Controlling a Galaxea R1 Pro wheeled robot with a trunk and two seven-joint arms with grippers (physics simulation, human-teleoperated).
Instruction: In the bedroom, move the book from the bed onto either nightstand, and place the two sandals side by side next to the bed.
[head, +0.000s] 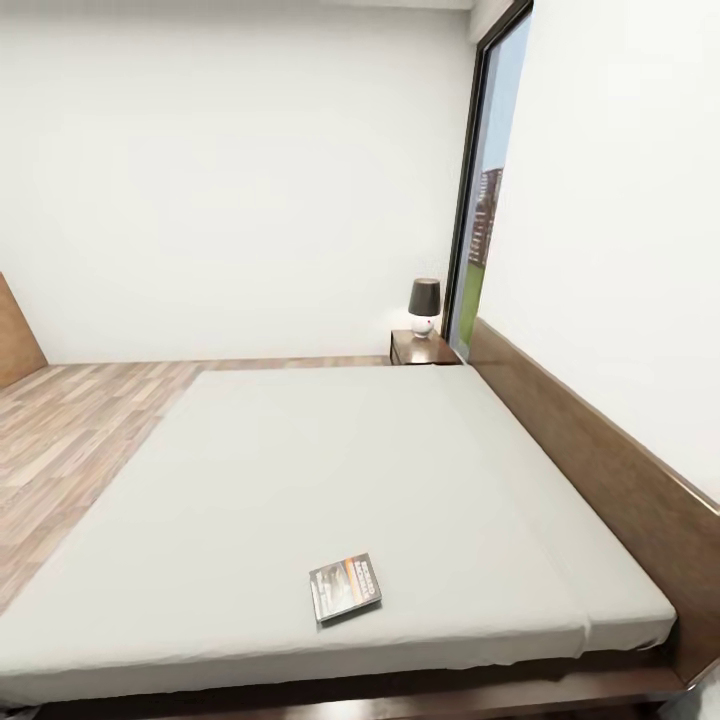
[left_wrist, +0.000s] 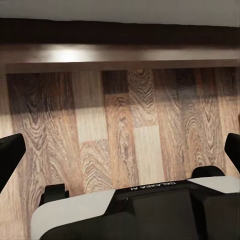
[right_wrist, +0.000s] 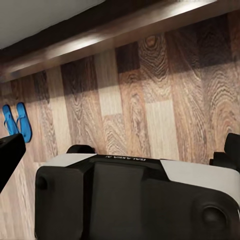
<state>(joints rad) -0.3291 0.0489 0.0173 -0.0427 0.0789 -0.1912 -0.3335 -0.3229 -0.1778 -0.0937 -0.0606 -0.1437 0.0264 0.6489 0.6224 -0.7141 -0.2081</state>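
You see pale grey mattress (head: 330, 480), dark brown headboard (head: 600, 470), black book (head: 345, 587) with orange band, bright blue sandals (right_wrist: 17, 122), wood-grain floor (right_wrist: 150, 100).

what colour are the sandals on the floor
Bright blue, straps included. The sandals show best in the right wrist view, lying side by side on the wood-plank floor.
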